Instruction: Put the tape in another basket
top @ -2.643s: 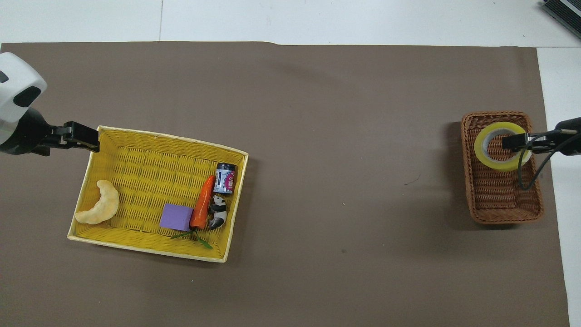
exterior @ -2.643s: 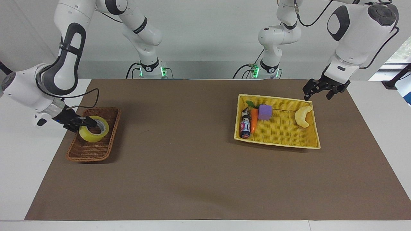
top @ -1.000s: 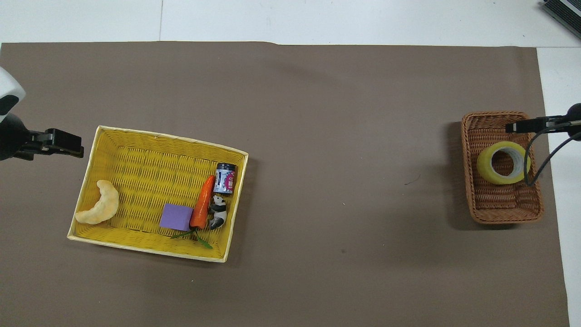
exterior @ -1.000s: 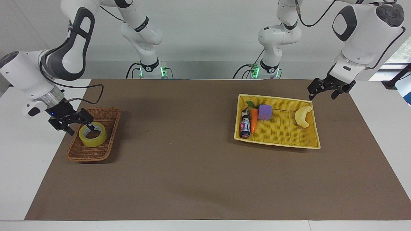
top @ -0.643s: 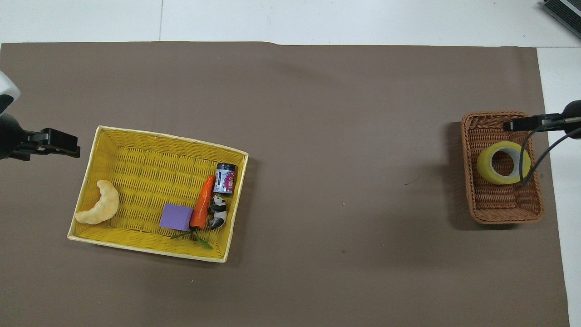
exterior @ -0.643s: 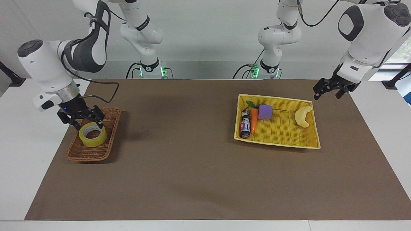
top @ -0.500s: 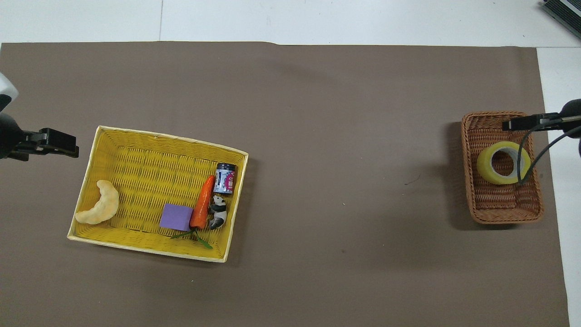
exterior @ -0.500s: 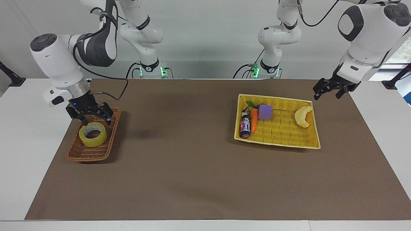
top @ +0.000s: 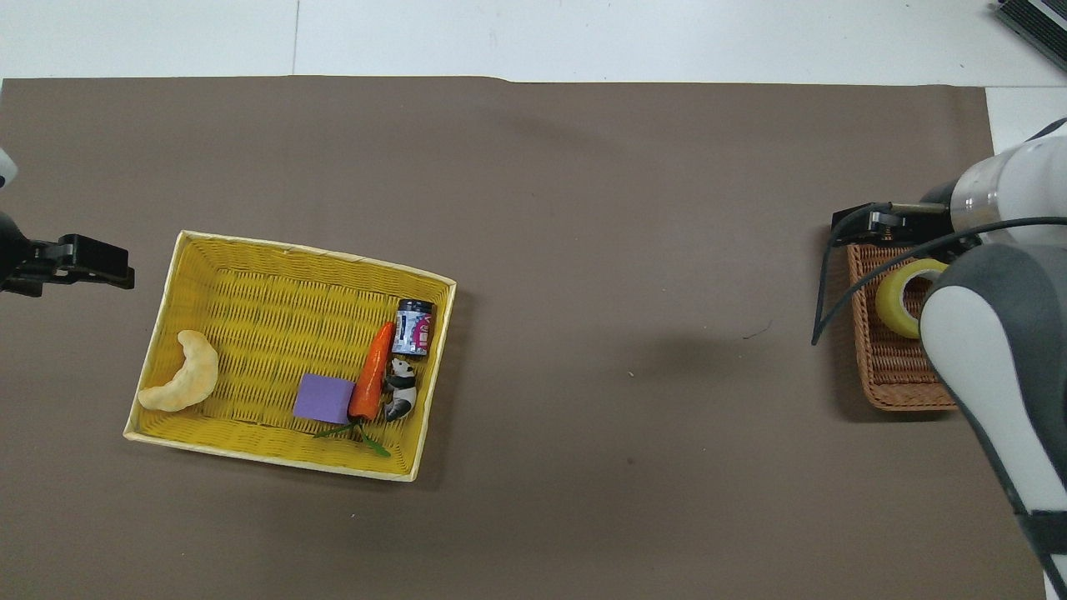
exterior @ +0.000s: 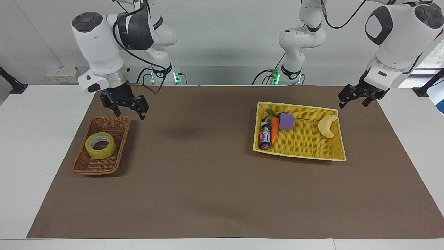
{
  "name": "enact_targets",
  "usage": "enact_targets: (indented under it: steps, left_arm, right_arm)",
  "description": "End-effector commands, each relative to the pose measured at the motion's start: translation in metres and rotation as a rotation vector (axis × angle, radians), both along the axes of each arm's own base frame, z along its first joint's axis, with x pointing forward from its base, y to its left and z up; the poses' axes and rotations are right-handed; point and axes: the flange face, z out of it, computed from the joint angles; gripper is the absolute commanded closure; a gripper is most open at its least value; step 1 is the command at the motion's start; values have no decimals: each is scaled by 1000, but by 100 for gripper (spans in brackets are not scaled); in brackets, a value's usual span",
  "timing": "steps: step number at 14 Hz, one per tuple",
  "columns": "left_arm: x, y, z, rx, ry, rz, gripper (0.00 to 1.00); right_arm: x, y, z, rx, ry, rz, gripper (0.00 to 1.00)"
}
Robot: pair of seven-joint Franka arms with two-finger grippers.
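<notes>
I see the tape (exterior: 100, 145) lying flat in the brown basket (exterior: 114, 124) at the right arm's end of the table (exterior: 208, 194). My right hand (exterior: 127, 111) hangs open and empty above the table beside the basket. My left hand (exterior: 357, 100) waits open near the yellow basket (exterior: 305, 142).

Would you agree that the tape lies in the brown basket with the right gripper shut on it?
Not quite: the tape does lie in the brown basket, but the facing view shows the right gripper open and raised above the table beside the basket, holding nothing.
</notes>
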Motion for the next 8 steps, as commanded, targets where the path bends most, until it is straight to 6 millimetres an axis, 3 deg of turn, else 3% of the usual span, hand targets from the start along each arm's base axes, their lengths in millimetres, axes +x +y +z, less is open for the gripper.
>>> enact_targets:
  steps: [1,4,6,8]
  left_arm:
    - [-7,2,3,0,2,-7,0]
    - [-7,1,3,0,2,-8,0]
    - [-7,2,3,0,2,-7,0]
    - [-7,1,3,0,2,-8,0]
  right_arm:
    - [-31,-4,46,-11,-1,-48,0]
    - [-44,-19,78,1,10,-68,0]
    - [-48,-41,77,16,31,-98,0]
    - [-53,-47,69,49,50,-99,0]
